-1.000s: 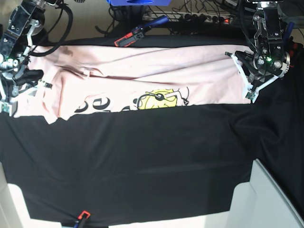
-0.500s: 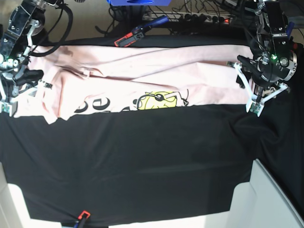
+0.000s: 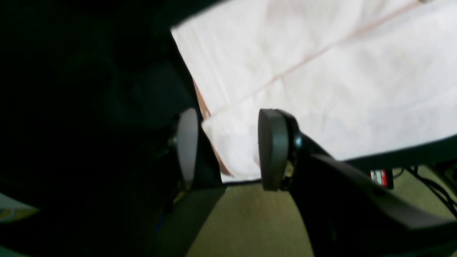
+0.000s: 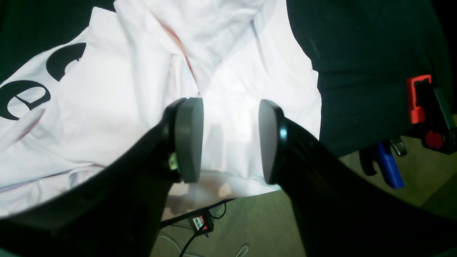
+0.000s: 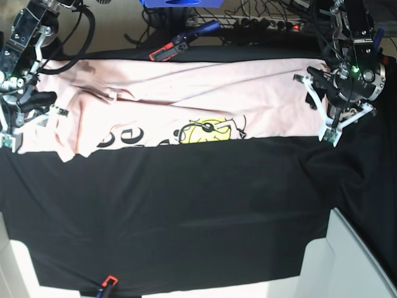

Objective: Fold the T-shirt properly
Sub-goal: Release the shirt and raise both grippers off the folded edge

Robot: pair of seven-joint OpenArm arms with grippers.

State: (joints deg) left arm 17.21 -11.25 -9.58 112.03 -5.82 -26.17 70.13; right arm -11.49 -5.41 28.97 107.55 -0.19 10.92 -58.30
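Overhead, both jaws gape over the T-shirt (image 5: 186, 99) (gripping nothing), clamps (image 5: 183, 40) behind it.

Matt cotton T-shirt (image 5: 186, 93), creased

This looks like a robot lab or workshop. A table wears a black cloth (image 5: 186, 211) held on by a red and black clamp (image 5: 166, 52). Behind the table, many cables (image 5: 260, 15) and a power strip (image 5: 267, 25) lie on a green carpet floor (image 4: 250, 228). Two robot arms stand at the table's sides.
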